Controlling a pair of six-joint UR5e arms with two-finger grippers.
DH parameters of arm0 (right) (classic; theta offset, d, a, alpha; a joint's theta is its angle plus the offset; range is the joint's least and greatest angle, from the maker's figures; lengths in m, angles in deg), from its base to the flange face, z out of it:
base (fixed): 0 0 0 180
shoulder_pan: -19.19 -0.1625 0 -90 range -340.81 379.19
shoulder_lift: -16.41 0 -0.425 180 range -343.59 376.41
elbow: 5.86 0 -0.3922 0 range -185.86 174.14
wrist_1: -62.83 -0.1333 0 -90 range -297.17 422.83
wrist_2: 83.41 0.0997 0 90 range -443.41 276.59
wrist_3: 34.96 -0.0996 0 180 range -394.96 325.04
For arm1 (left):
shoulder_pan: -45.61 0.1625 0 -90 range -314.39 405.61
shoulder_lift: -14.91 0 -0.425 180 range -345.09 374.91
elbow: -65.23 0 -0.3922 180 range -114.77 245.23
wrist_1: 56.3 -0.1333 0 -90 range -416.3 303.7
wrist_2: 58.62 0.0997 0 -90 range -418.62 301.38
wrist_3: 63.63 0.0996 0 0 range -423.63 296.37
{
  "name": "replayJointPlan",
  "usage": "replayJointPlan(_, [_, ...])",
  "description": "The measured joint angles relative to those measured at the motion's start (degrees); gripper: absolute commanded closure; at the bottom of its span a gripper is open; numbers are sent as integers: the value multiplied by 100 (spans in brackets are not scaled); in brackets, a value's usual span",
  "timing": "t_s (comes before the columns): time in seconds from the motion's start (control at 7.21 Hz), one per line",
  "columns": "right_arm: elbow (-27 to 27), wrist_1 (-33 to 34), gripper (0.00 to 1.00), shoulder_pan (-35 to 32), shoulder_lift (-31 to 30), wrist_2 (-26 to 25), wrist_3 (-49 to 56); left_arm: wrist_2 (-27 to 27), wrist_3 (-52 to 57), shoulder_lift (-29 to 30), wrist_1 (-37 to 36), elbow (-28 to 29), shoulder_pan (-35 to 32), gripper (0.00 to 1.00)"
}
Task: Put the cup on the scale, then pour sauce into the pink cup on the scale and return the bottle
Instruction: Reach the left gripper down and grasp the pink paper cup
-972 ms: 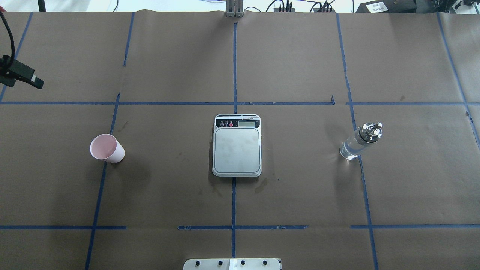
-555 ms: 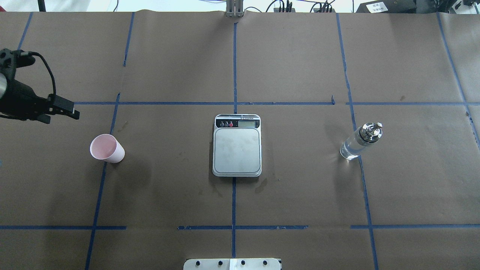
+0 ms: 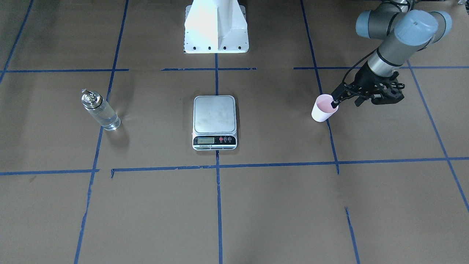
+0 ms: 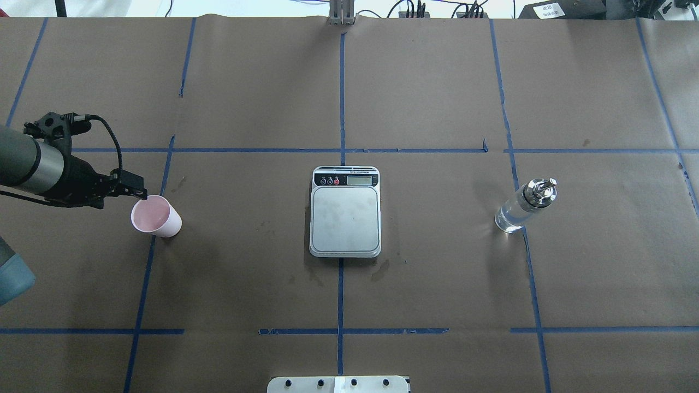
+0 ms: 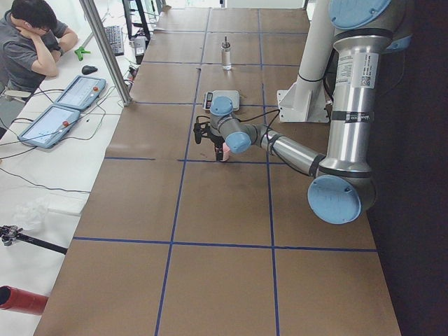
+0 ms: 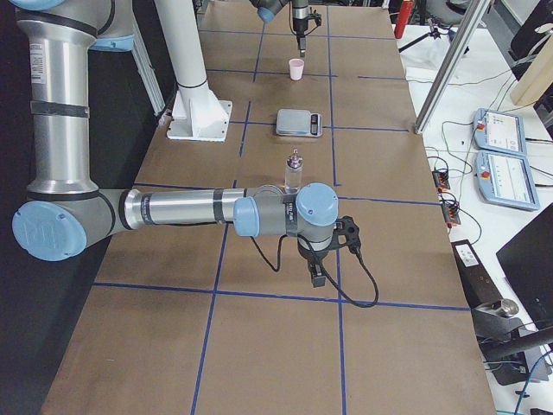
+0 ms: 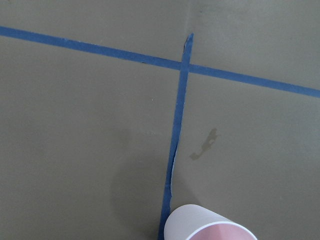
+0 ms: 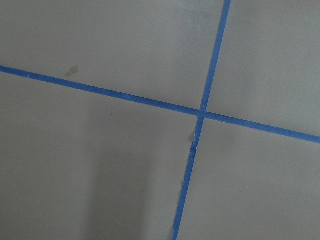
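Observation:
The pink cup [image 4: 158, 218] [image 3: 322, 110] stands upright on the brown paper at the robot's left, apart from the scale. The scale [image 4: 345, 218] [image 3: 214, 115] sits at the table's middle with a bare platform. The glass bottle [image 4: 519, 213] [image 3: 102, 113], holding clear sauce, stands upright at the robot's right. My left gripper [image 4: 123, 198] [image 3: 345, 104] points down, open and empty, a little above the cup. One finger [image 3: 335, 102] is over the cup's outer rim. The left wrist view shows the cup [image 7: 210, 227] at its bottom edge. My right gripper [image 6: 315, 277] shows only in the exterior right view, nearer the camera than the bottle; I cannot tell its state.
Blue tape lines [image 4: 341, 150] divide the paper-covered table. The robot's white base [image 3: 216, 29] stands behind the scale. Tablets and cables [image 6: 497, 156] lie on a side bench, and a seated person [image 5: 31, 42] is beyond the far edge.
My left arm has come in from the far left edge and moved right and nearer, ending over the cup's rim. The cup, scale and bottle have not moved.

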Motion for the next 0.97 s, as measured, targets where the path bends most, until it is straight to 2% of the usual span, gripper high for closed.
replayJointPlan(0.42, [0,1,0,0,2,7,-9,93,-2,19,-5,132,274,0])
replayJointPlan(0.56, [0,1,0,0,2,9,-11,96,6,19,-5,144,324,41])
replayJointPlan(0.69, [0,1,0,0,1,23,-12,95,5,18,-10,143,371,88])
replayJointPlan(0.83, [0,0,0,0,-3,66,-11,92,0,18,-21,141,399,100])
replayJointPlan(0.97, [0,-4,0,0,-5,130,-9,90,11,19,-35,141,406,100])
